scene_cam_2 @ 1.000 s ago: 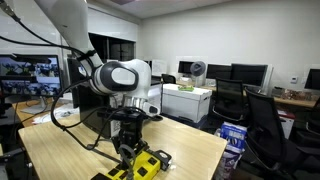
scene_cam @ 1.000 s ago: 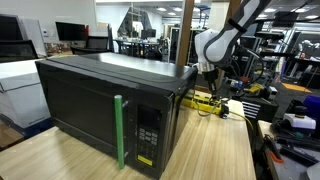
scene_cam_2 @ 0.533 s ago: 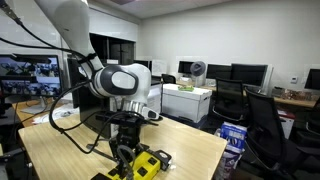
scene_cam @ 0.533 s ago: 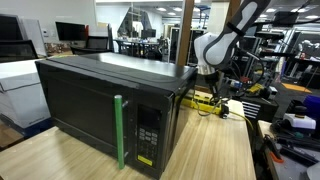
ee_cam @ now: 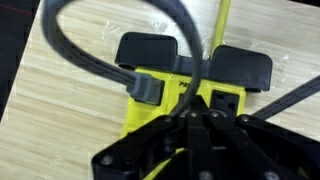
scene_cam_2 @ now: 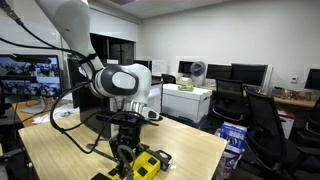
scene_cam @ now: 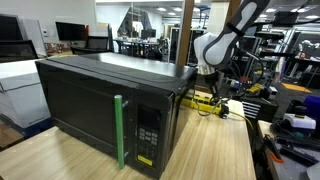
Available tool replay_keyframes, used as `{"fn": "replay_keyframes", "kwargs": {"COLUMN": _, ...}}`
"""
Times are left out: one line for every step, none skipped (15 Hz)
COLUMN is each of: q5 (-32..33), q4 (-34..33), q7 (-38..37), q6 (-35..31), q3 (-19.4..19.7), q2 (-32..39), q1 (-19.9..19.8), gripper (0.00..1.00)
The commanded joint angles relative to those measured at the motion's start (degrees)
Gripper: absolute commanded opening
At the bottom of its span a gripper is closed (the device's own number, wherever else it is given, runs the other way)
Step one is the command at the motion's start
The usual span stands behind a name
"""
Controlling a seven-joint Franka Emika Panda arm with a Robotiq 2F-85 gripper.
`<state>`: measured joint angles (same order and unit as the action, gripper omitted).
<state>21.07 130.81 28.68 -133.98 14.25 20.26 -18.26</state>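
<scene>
We saw the gripper (ee_cam: 197, 115) w/ its jaws pressed fully together and nothing visible between them, hanging low just over the block (ee_cam: 160, 112), which lay on the table (ee_cam: 70, 90) behind the microwave (scene_cam: 100, 95). In our judgement the step in hand was the approach to the block, w/o any grasp yet. A next move would call for opening the jaws first, then descending straight onto the block, while keeping clear of the cable (ee_cam: 85, 45) that crossed it.
</scene>
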Motion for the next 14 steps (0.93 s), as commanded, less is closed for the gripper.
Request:
{"fn": "replay_keyframes", "kwargs": {"q5": -1.4, "q4": -0.8, "q7": 0.2, "q6": -4.2, "q3": -0.2, "q2": 1.8, "q1": -1.7, "gripper": 0.00}}
{"fn": "replay_keyframes", "kwargs": {"q5": -2.1, "q4": -0.9, "q7": 0.4, "q6": -5.1, "q3": -0.2, "q2": 2.0, "q1": -2.2, "gripper": 0.00}}
{"fn": "replay_keyframes", "kwargs": {"q5": -2.7, "q4": -1.1, "q7": 0.3, "q6": -5.7, "q3": 0.0, "q2": 2.5, "q1": -2.6, "gripper": 0.00}}
{"fn": "replay_keyframes", "kwargs": {"q5": -2.9, "q4": -1.4, "q7": 0.0, "q6": -5.9, "q3": 0.2, "q2": 3.0, "q1": -2.7, "gripper": 0.00}}
{"fn": "replay_keyframes", "kwargs": {"q5": -3.5, "q4": -1.5, "q7": 0.0, "q6": -5.8, "q3": 0.3, "q2": 3.2, "q1": -3.0, "gripper": 0.00}}
{"fn": "replay_keyframes", "kwargs": {"q5": -3.7, "q4": -1.5, "q7": -0.2, "q6": -5.9, "q3": 0.5, "q2": 3.5, "q1": -3.1, "gripper": 0.00}}
{"fn": "replay_keyframes", "kwargs": {"q5": -4.0, "q4": -1.1, "q7": 0.0, "q6": -5.9, "q3": 0.5, "q2": 3.5, "q1": -3.2, "gripper": 0.00}}
{"fn": "replay_keyframes", "kwargs": {"q5": -4.2, "q4": -0.9, "q7": 0.0, "q6": -6.0, "q3": 0.5, "q2": 3.6, "q1": -3.3, "gripper": 0.00}}
{"fn": "replay_keyframes", "kwargs": {"q5": -4.6, "q4": 0.6, "q7": 0.5, "q6": -7.6, "q3": 0.5, "q2": 3.3, "q1": -3.6, "gripper": 0.00}}
{"fn": "replay_keyframes", "kwargs": {"q5": -4.8, "q4": 1.2, "q7": 0.7, "q6": -8.7, "q3": 0.4, "q2": 3.1, "q1": -3.8, "gripper": 0.00}}
{"fn": "replay_keyframes", "kwargs": {"q5": -4.8, "q4": 2.2, "q7": 0.9, "q6": -10.6, "q3": 0.5, "q2": 2.8, "q1": -4.1, "gripper": 0.00}}
{"fn": "replay_keyframes", "kwargs": {"q5": -4.7, "q4": 3.2, "q7": 1.1, "q6": -12.2, "q3": 0.6, "q2": 2.5, "q1": -4.3, "gripper": 0.00}}
{"fn": "replay_keyframes", "kwargs": {"q5": -4.5, "q4": 4.8, "q7": 1.4, "q6": -15.2, "q3": 0.8, "q2": 2.1, "q1": -4.6, "gripper": 0.00}}
{"fn": "replay_keyframes", "kwargs": {"q5": -4.7, "q4": 5.7, "q7": 2.0, "q6": -16.9, "q3": 0.8, "q2": 1.3, "q1": -5.0, "gripper": 0.00}}
